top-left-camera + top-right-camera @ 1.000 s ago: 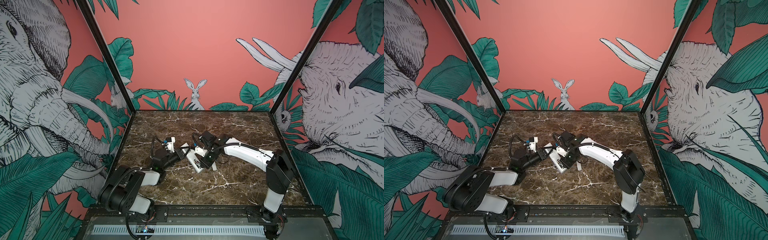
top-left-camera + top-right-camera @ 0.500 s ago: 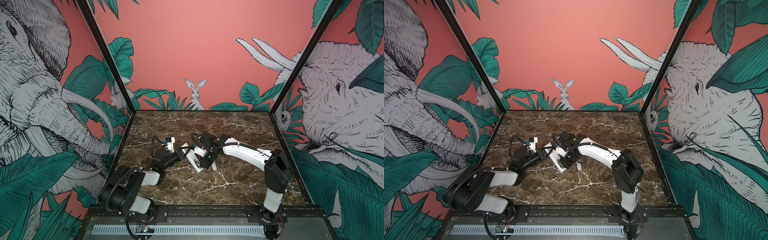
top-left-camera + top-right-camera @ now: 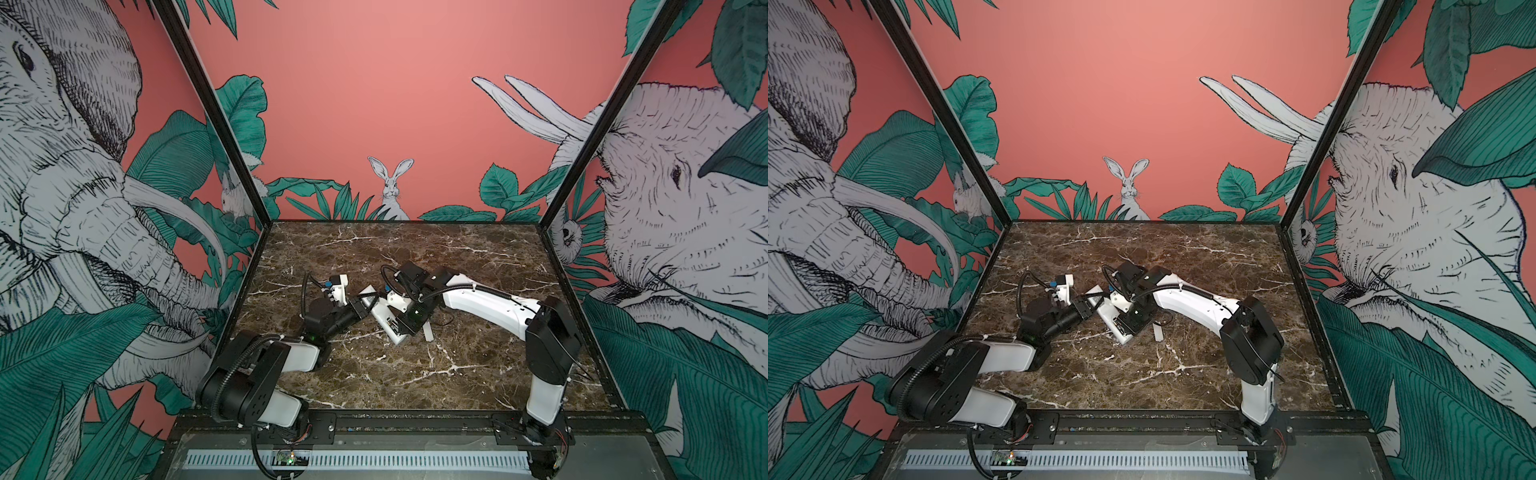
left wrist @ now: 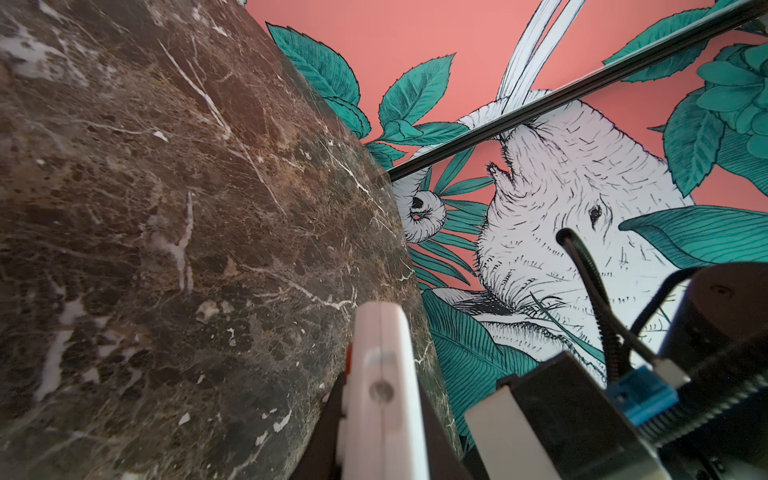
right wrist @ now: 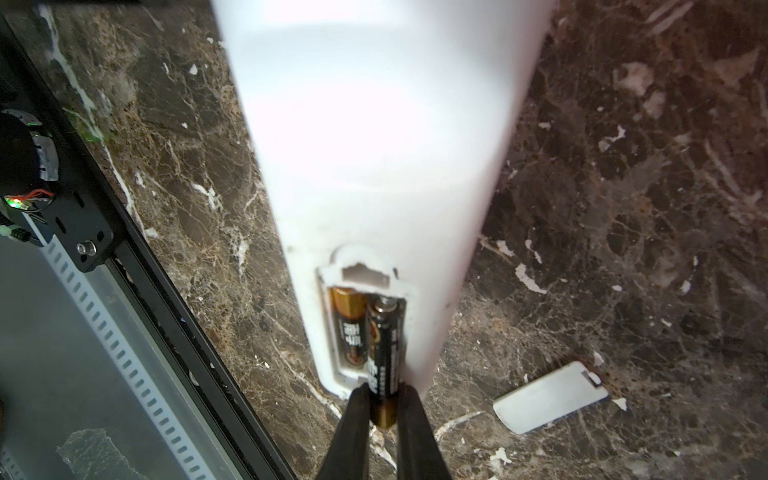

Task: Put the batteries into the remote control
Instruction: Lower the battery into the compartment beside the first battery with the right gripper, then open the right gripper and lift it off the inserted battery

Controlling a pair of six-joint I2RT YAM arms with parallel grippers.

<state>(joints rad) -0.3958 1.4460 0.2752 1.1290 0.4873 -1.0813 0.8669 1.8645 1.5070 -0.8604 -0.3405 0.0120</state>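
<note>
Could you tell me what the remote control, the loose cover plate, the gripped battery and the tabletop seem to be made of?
White remote control: likely moulded plastic, smooth. Thin cover plate: seemingly the same plastic, with a latch tab. Gripped battery: probably metal under a glossy black-and-copper wrap, bare metallic end. Brown tabletop: polished marble or marble-look surface, white veins.

In the right wrist view the remote [image 5: 374,145] is blurred close to the lens and cut off by the edge. The batteries [image 5: 384,357] cannot be made out in both top views, covered by the right gripper [image 3: 405,328]. The left gripper [image 4: 382,415] is cropped in the left wrist view.
</note>
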